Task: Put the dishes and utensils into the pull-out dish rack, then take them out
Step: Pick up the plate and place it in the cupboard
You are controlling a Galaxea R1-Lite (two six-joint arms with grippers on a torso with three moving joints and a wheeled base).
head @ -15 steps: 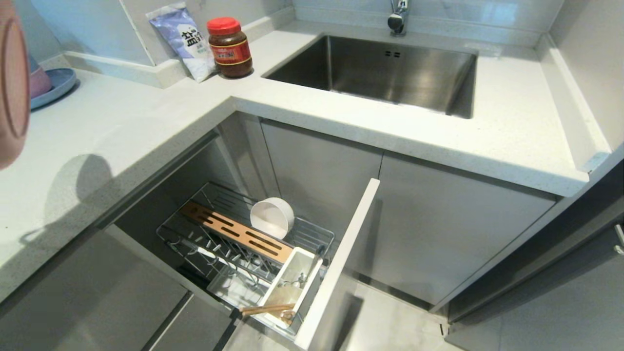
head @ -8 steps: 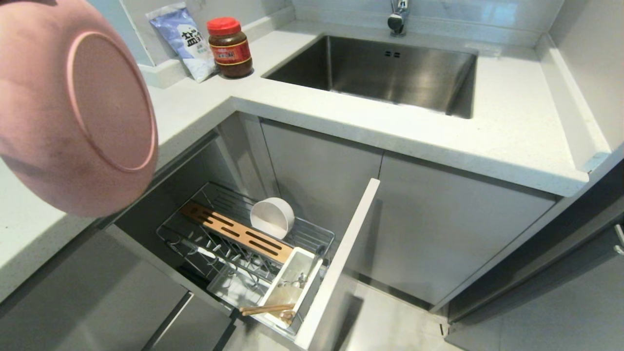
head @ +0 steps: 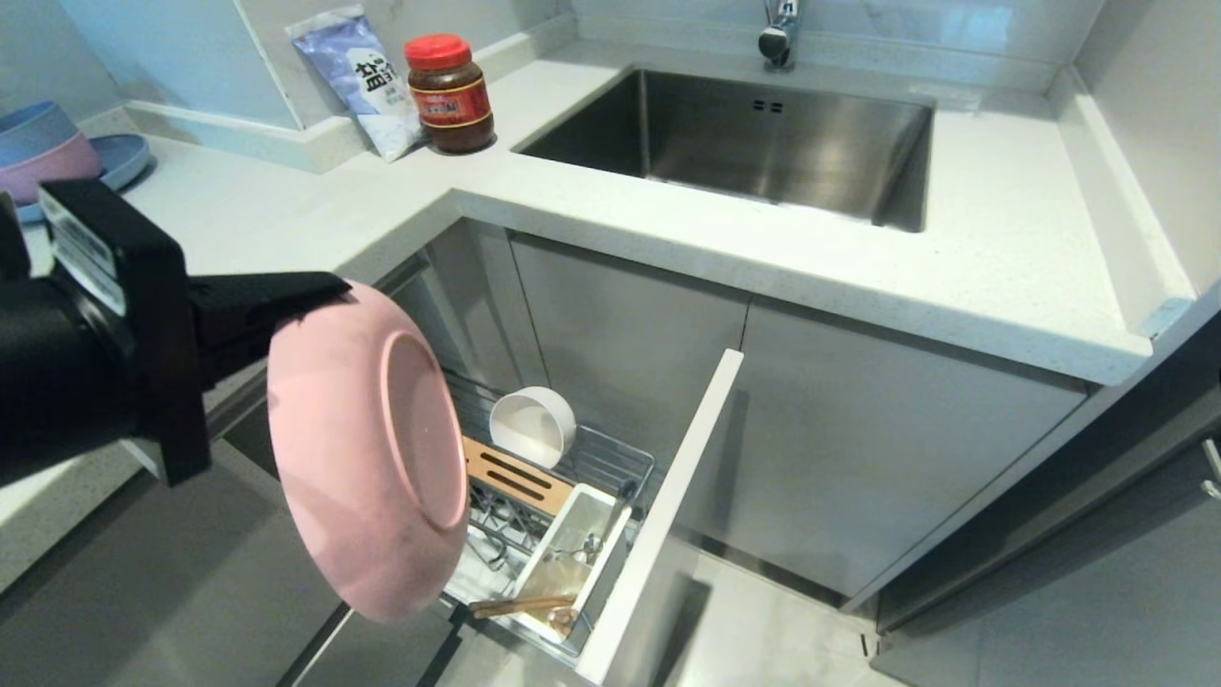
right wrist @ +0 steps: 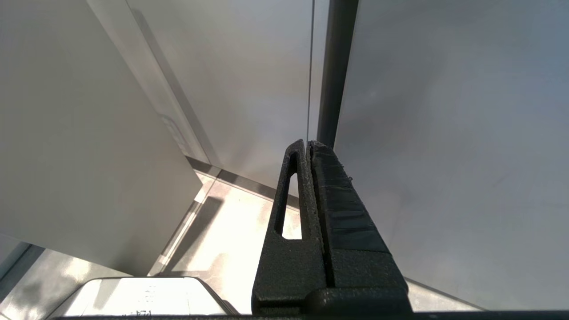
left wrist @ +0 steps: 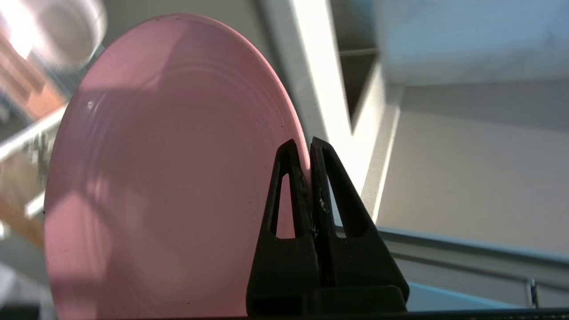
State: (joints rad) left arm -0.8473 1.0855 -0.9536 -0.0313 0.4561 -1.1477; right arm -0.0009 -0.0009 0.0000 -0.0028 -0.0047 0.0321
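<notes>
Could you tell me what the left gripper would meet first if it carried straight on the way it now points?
Apart from the pink plate its jaws hold, the left gripper seems aimed over the back of the open dish rack at the sink counter's front edge by the inner corner, probably met first; depth is unclear.

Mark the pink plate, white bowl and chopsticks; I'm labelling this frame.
pink plate (head: 367, 448), head view, underside near the foot ring.
white bowl (head: 531, 426), head view, inside of the bowl.
chopsticks (head: 520, 604), head view, middle of the sticks.
</notes>
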